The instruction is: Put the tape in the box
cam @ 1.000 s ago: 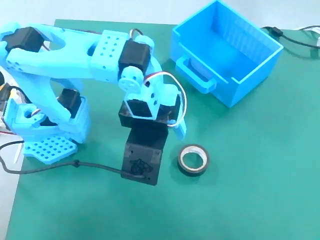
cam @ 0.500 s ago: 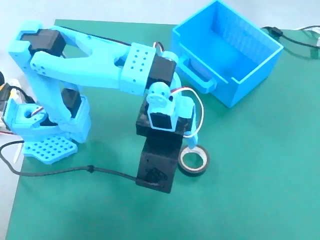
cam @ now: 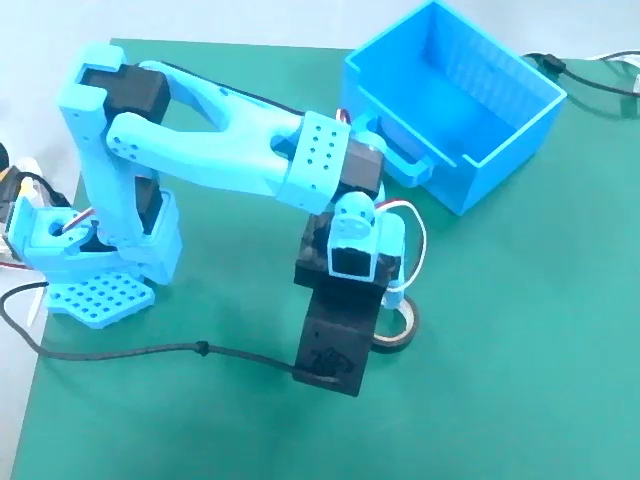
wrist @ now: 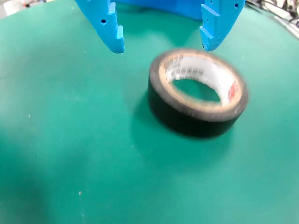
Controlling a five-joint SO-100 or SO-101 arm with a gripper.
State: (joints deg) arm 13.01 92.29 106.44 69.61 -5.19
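Note:
The tape (wrist: 187, 120), a black roll with a pale inner ring, lies flat on the green mat just below my fingertips in the wrist view. My gripper (wrist: 163, 45) is open, its two blue fingers standing wide apart above the roll's far side and touching nothing. In the fixed view my gripper (cam: 391, 300) hangs over the tape (cam: 408, 330), hiding most of it; only the roll's right rim shows. The box (cam: 505, 140), a bright blue bin with a loop handle, stands at the upper right, well apart from the tape, and holds nothing I can see.
The arm's blue base (cam: 90, 270) sits at the mat's left edge. A black cable (cam: 150, 352) runs from there to the wrist camera. Another black cable (cam: 590, 80) lies behind the box. White table borders the green mat (cam: 520, 380) on the left and at the top.
The arm has reached out to the right and lowered. The gripper has gone from left of the tape to directly over it. Tape and box have stayed in place.

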